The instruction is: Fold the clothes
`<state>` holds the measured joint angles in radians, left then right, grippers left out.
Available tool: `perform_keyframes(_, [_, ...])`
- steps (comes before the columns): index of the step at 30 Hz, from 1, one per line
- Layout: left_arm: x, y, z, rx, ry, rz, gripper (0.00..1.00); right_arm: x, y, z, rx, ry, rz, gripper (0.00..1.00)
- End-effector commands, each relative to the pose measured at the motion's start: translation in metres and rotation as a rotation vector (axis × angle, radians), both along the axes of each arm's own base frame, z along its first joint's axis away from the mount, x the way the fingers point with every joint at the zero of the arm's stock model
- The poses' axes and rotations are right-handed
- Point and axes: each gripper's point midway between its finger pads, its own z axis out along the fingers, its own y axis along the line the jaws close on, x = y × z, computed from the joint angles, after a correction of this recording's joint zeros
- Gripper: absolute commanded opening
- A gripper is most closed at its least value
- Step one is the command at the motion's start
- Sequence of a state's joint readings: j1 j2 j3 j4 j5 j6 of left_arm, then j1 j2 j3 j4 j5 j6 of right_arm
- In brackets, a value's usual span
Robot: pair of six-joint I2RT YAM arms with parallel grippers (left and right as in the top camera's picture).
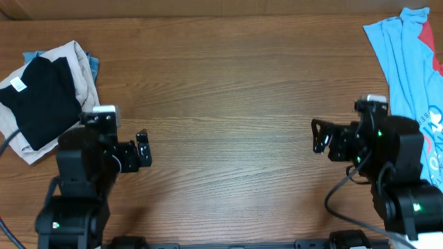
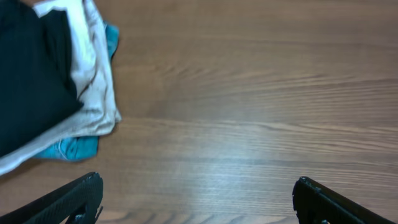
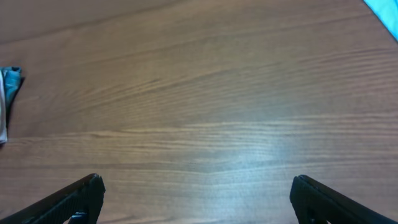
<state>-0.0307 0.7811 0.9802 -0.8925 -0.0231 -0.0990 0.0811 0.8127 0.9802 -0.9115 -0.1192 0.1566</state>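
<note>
A folded black shirt [image 1: 41,97] with a small white neck label [image 1: 18,84] lies on top of a beige garment [image 1: 84,69] at the table's far left, with a light-blue edge [image 1: 32,55] showing beneath. In the left wrist view the black shirt [image 2: 31,74] fills the upper left, over the beige cloth [image 2: 93,93] and a blue corner [image 2: 74,148]. A light-blue tee [image 1: 405,62] lies spread at the far right. My left gripper [image 1: 144,149] [image 2: 198,190] is open over bare wood, right of the pile. My right gripper [image 1: 317,136] [image 3: 196,186] is open and empty, left of the tee.
The wooden table [image 1: 228,90] stretches between the two arms. A corner of the tee [image 3: 387,11] shows at the top right of the right wrist view, and a bit of the pile's blue cloth [image 3: 11,81] at its left edge.
</note>
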Motion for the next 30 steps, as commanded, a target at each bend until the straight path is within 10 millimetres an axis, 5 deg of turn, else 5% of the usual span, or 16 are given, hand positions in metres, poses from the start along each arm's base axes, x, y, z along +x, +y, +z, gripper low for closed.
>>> perform_keyframes(1, [-0.009,0.009,-0.028,0.006,0.073,0.063,1.00,-0.008,-0.003,-0.007,-0.012,0.024,-0.016,1.00])
perform_keyframes(8, [-0.030,0.010,-0.062,0.017,0.256,0.063,1.00,-0.008,-0.004,-0.018,-0.017,0.079,-0.015,1.00])
perform_keyframes(24, [-0.024,0.010,-0.084,0.024,0.365,0.062,1.00,0.005,-0.002,-0.052,-0.031,0.221,-0.015,1.00])
perform_keyframes(30, [-0.022,0.010,-0.094,0.026,0.410,0.062,1.00,0.002,-0.019,-0.041,-0.099,0.158,-0.074,1.00])
